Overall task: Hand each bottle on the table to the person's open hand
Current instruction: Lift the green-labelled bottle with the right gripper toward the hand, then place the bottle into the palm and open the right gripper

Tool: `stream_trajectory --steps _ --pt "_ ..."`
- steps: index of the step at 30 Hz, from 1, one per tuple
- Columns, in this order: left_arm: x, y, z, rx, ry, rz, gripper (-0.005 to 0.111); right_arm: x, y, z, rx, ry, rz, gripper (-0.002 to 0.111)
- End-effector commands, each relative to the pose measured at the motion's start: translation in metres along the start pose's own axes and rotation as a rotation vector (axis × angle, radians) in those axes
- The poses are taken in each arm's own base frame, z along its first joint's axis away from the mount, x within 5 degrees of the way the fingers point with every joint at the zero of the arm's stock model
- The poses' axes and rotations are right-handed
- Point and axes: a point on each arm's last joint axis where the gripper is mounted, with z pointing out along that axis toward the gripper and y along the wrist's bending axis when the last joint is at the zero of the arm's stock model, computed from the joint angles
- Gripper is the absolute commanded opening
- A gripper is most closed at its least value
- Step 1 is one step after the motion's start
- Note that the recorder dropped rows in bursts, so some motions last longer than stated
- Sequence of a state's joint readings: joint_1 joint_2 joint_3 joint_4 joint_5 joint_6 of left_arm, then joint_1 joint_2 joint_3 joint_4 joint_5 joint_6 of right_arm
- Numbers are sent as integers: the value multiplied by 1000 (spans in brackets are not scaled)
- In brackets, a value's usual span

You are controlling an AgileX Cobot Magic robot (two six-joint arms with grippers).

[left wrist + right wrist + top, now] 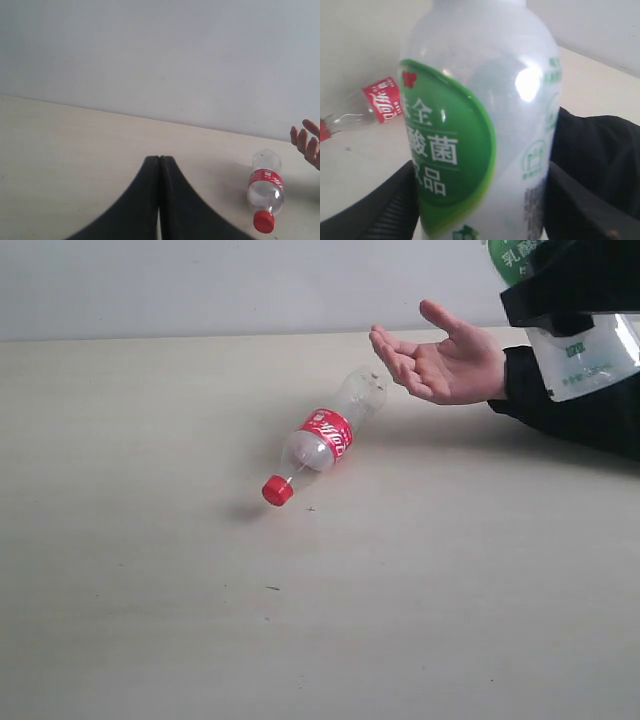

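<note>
I am gripping the green-white bottle (470,125) around its body in my right claw (481,215), jaws spread wide on it, high over the person's black sleeve (590,410) rather than over the open hand (445,365), while my left claw (159,200) is sitting pinched together on nothing. If I am releasing from here it is falling onto the forearm or the table (200,620), and a low swing toward the palm is risking a knock to the red-label bottle (325,435) lying on its side near those fingers, sending it rolling.
</note>
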State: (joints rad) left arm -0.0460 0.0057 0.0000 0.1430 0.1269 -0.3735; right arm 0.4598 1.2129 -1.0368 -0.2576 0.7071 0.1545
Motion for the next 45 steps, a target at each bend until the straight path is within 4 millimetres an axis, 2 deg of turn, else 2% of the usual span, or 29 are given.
stream_trajectory --steps 1,5,12,17,24,30,34,45 --pt "0 0 0 6 -7 4 0 -27 -15 51 80 95 46 0" --pt "0 0 0 6 -7 4 0 -49 -24 114 84 213 77 0" --pt "0 0 0 6 -7 4 0 -63 -28 164 91 313 67 0" --pt "0 0 0 6 -7 4 0 -66 -34 186 49 344 115 0" --pt "0 0 0 6 -7 4 0 -57 -40 204 51 368 132 0" --pt "0 0 0 6 -7 4 0 -60 -39 204 42 339 142 2" --pt "0 0 0 6 -7 4 0 -60 -38 204 30 342 157 17" --pt "0 0 0 6 -7 4 0 -60 -38 204 34 337 180 70"
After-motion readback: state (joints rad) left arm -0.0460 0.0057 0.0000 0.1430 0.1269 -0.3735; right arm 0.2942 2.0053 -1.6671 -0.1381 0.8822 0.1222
